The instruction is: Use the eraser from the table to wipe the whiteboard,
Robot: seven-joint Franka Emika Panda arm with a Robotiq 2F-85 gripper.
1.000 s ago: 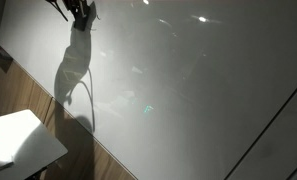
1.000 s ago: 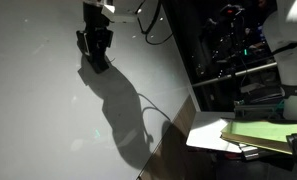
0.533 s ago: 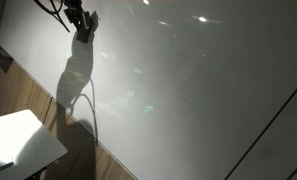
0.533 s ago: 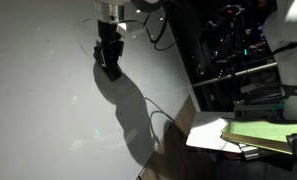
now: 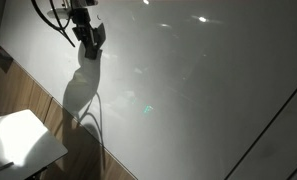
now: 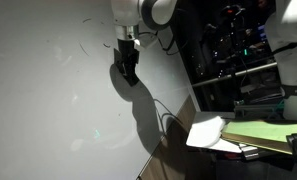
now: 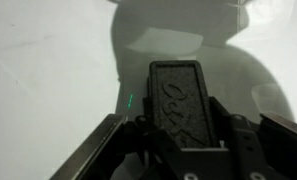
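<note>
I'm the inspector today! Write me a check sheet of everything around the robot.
Surface: large glossy grey-white whiteboard, with lights reflected in it.
Job's things: dark oblong eraser, up at the whiteboard and apparently pressed on it; small white-topped table, low down beside the board.
Clutter: yellow-green flat pads on a surface past the board's edge.
Grippers: black gripper, shut on the eraser.
Cables: dark cable, looping off the arm.
Surroundings: wood-grain panelling under the board; dark shelves of equipment.
</note>
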